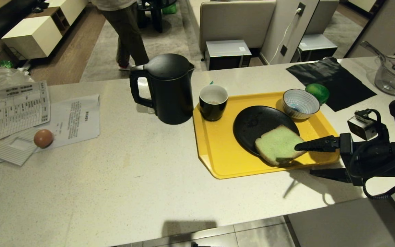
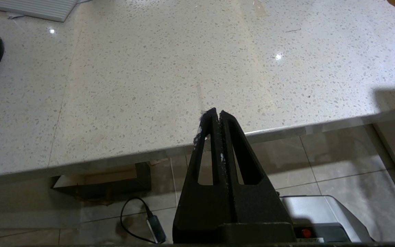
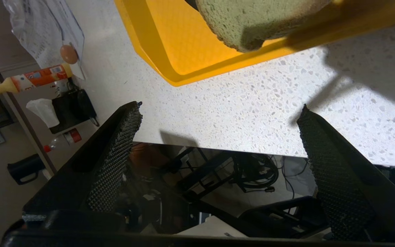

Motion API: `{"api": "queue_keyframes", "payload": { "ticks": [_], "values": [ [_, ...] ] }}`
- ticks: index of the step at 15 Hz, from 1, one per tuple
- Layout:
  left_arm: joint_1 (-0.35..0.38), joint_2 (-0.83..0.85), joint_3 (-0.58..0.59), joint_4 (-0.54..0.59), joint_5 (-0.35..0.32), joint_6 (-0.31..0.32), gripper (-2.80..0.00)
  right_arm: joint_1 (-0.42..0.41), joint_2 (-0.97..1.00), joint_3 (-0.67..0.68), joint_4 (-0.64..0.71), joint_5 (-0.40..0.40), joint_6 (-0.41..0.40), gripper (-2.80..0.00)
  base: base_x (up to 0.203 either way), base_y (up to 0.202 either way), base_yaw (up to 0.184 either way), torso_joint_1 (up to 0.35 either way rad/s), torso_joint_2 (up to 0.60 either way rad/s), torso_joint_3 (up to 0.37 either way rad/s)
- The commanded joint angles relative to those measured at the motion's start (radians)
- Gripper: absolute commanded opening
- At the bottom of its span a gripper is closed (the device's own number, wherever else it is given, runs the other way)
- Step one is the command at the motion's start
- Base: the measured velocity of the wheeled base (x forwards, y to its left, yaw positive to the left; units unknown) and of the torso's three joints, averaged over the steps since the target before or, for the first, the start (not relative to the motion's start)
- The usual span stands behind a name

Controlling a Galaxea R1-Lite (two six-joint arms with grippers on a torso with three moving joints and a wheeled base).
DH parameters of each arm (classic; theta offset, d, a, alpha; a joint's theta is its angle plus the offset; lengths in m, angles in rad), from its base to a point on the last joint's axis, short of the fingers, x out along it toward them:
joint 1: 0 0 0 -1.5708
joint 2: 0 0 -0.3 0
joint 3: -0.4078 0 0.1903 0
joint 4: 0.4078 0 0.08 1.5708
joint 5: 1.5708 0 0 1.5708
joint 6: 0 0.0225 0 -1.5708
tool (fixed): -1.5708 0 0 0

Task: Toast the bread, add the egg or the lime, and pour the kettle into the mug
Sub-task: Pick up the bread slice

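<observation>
While the head view takes in the whole counter (image 1: 142, 192), the bread (image 1: 278, 144) lies half on the black plate (image 1: 255, 125) and half on the yellow tray (image 1: 218, 151), its near corner overhanging the plate's rim. The right gripper (image 1: 307, 159) sits just beside that slice at the tray's right end, jaws spread wide and holding nothing, one finger reaching over the bread's edge. The mug (image 1: 213, 102) stands on the tray's far left corner, the kettle (image 1: 166, 87) just beside it on the counter. The lime (image 1: 317, 92) rests behind the striped bowl (image 1: 300, 103), off the tray. The egg (image 1: 43, 138) lies well apart at the left, on papers (image 1: 70, 120). A person's legs (image 1: 129, 37) show beyond the counter.

From the left wrist, the left gripper (image 2: 217, 113) is clenched empty, hanging at the counter's near edge above the floor tiles.

From the right wrist, the released fingers (image 3: 115, 157) stand wide over the counter edge, with the bread (image 3: 249, 20) and the tray (image 3: 170, 44) ahead, the egg (image 3: 69, 54) far off.
</observation>
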Motion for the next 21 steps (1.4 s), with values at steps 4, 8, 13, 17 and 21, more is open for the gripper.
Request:
{"api": "queue_keyframes", "payload": {
  "ticks": [4, 8, 13, 17, 21],
  "values": [
    [0.000, 0.001, 0.000, 0.000, 0.000, 0.000, -2.80, 0.018, 0.138, -0.084, 0.002, -0.003, -0.003, 0.00, 0.000, 0.000, 0.000, 0.000, 0.00, 0.000],
    [0.000, 0.001, 0.000, 0.000, 0.000, 0.000, -2.80, 0.018, 0.181, -0.148, 0.001, -0.018, -0.005, 0.00, 0.000, 0.000, 0.000, 0.000, 0.00, 0.000],
    [0.000, 0.001, 0.000, 0.000, 0.000, 0.000, -2.80, 0.018, 0.215, -0.166, 0.001, -0.146, -0.054, 0.00, 0.000, 0.000, 0.000, 0.000, 0.00, 0.000],
    [0.000, 0.001, 0.000, 0.000, 0.000, 0.000, -2.80, 0.018, 0.227, -0.166, 0.001, -0.145, -0.053, 0.00, 0.000, 0.000, 0.000, 0.000, 0.00, 0.000],
    [0.000, 0.001, 0.000, 0.000, -0.001, 0.000, -2.80, 0.018, 0.232, -0.177, 0.001, -0.142, -0.049, 0.00, 0.000, 0.000, 0.000, 0.000, 0.00, 0.000]
  ]
}}
